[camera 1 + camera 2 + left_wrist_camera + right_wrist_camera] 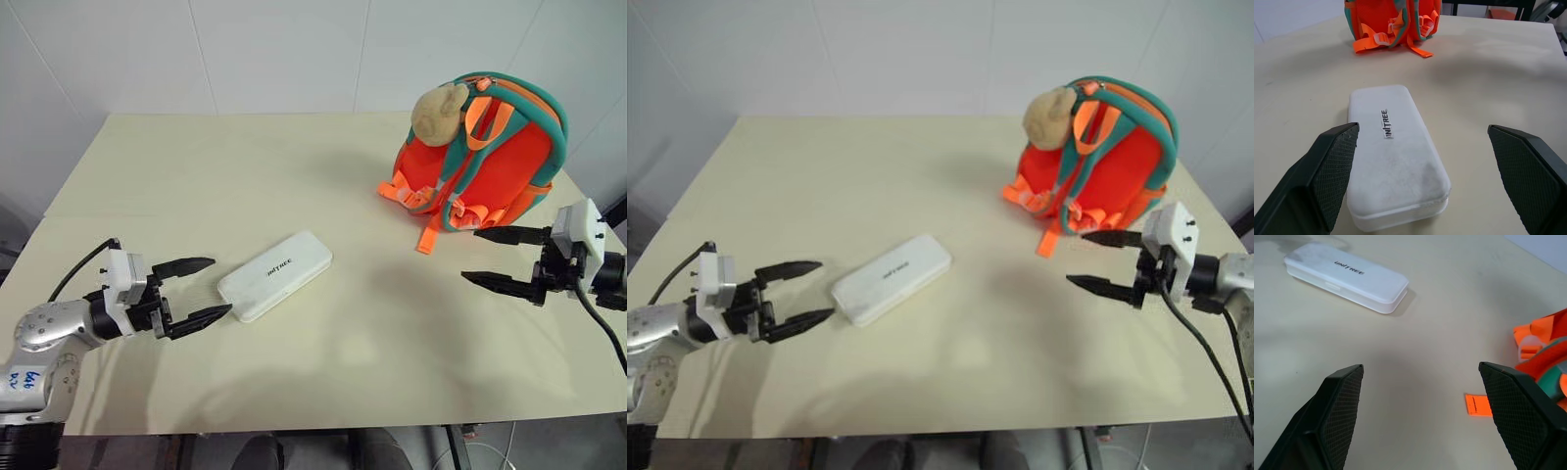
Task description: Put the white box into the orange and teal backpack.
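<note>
On the cream tabletop (294, 196), the flat white rounded-corner box (275, 274) lies diagonally just ahead of the spread, empty left gripper (194, 290), well apart from the equally spread right gripper (502, 258) beside the orange and teal fabric backpack (500, 162).

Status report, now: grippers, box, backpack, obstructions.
Left gripper open, at white box end. Right gripper open, empty, beside orange and teal backpack. Box flat on table, outside backpack. Nothing between them.
</note>
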